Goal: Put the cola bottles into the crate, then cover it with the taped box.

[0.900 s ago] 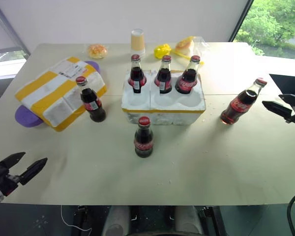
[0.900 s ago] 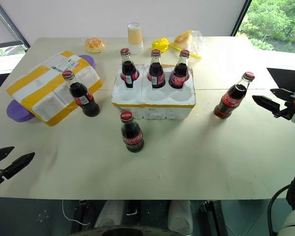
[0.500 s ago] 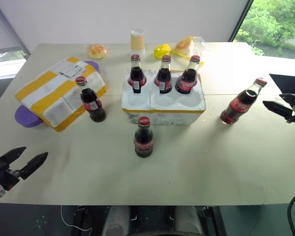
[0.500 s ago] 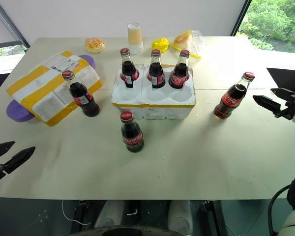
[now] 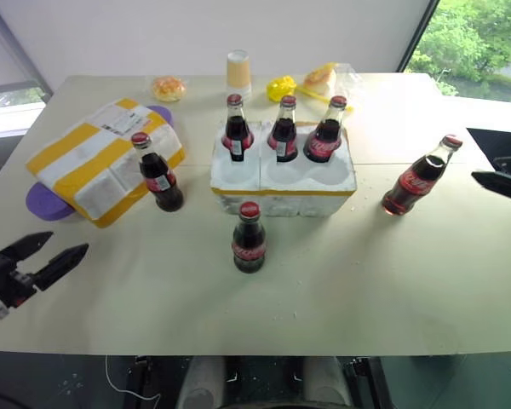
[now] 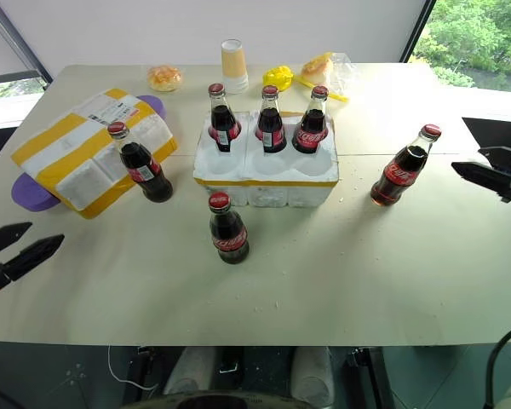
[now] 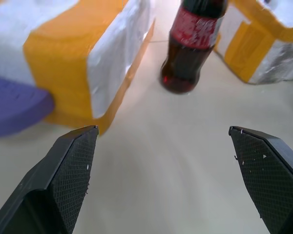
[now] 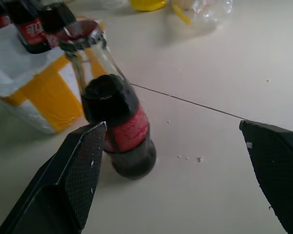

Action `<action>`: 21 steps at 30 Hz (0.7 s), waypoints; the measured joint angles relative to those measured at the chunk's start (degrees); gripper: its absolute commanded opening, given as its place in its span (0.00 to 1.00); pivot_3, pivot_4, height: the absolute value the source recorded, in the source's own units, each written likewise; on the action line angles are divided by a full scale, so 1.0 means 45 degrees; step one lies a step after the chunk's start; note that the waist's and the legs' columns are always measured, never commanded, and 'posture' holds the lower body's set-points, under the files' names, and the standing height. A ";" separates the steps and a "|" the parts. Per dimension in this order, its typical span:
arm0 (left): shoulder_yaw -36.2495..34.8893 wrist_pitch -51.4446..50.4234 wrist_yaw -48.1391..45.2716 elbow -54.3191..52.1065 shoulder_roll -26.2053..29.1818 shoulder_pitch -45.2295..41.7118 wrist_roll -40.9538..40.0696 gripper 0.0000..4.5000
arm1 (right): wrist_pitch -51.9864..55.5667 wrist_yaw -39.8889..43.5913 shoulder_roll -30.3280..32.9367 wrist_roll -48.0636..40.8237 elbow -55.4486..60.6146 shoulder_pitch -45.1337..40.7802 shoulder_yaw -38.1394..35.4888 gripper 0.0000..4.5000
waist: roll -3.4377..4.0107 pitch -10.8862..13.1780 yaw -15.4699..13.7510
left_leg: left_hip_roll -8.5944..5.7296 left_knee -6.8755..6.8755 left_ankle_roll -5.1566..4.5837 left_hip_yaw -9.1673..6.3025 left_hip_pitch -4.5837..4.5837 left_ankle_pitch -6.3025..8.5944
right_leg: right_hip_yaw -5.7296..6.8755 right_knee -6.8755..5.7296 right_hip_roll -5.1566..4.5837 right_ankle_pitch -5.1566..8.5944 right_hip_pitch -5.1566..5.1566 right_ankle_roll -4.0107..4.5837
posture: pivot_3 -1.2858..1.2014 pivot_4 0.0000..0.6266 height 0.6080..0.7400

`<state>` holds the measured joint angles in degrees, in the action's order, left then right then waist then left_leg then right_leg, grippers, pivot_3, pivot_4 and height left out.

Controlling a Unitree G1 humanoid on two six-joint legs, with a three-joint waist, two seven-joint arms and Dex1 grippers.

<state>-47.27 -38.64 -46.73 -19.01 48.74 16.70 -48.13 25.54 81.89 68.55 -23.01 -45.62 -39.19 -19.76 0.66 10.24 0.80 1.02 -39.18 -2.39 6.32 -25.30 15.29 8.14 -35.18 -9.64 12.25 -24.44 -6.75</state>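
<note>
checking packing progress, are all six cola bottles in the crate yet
No, only three cola bottles stand in the crate; three others stand on the table.

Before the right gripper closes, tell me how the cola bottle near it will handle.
The cola bottle is tall on a narrow base, so a sideways nudge from the open right gripper could likely tip it. Its smooth glass probably slips under light grip. Nearly full of dark cola, it likely feels heavy for its size.
</note>
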 measured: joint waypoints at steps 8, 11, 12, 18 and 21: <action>0.2561 -0.0183 -0.0305 0.0996 0.1204 -0.3671 0.0303 1.00 | 0.5541 0.0959 0.1182 -0.3767 0.6573 0.0001 -0.1030 1.00 | 0.0030 0.0000 -0.0025 | 0.0005 0.0003 0.0004 0.0000 -0.0006 0.0002 | -0.0004 0.0000 0.0006 -0.0009 -0.0011 0.0002 | 0.52 0.24 1.00; 0.4076 -0.0147 -0.0452 0.1887 0.1214 -0.5196 0.0773 1.00 | 0.7166 0.0183 0.0974 -0.5350 0.8733 -0.0208 -0.1447 1.00 | 0.0018 0.0001 -0.0046 | 0.0003 0.0002 0.0005 0.0001 -0.0009 0.0003 | -0.0004 0.0000 0.0005 -0.0011 -0.0011 0.0003 | 0.52 0.24 1.00; 0.4627 -0.0089 -0.0479 0.2301 0.1169 -0.5793 0.1014 1.00 | 0.7522 -0.0167 0.0780 -0.5762 0.9294 -0.0252 -0.1556 1.00 | 0.0015 0.0000 -0.0069 | 0.0001 0.0002 0.0006 0.0000 -0.0008 0.0001 | -0.0003 -0.0002 0.0005 -0.0011 -0.0007 0.0003 | 0.52 0.24 1.00; 0.7052 0.0629 -0.0391 0.4226 0.0280 -0.8324 0.2638 1.00 | 0.8558 -0.2062 -0.0391 -0.7500 1.1929 0.0326 -0.1927 1.00 | -0.0024 0.0010 -0.0131 | -0.0013 -0.0001 0.0053 0.0014 -0.0018 -0.0037 | -0.0005 -0.0004 0.0003 -0.0018 -0.0005 0.0000 | 0.52 0.24 1.00; 0.7679 0.0760 -0.0355 0.4544 -0.0178 -0.8835 0.3104 1.00 | 0.8765 -0.2901 -0.0609 -0.8023 1.2318 0.0627 -0.2245 1.00 | -0.0029 0.0013 -0.0200 | -0.0016 0.0000 0.0052 0.0021 -0.0017 -0.0039 | -0.0005 -0.0003 0.0006 -0.0018 -0.0005 -0.0001 | 0.52 0.24 1.00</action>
<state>-12.72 -35.22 -48.33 1.44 47.94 -23.06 -34.16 64.98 68.83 65.80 -59.11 9.81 -36.37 -29.86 0.53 10.30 -0.11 0.94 -39.18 -2.15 6.42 -25.38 15.11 8.12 -35.20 -9.61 12.17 -24.47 -6.75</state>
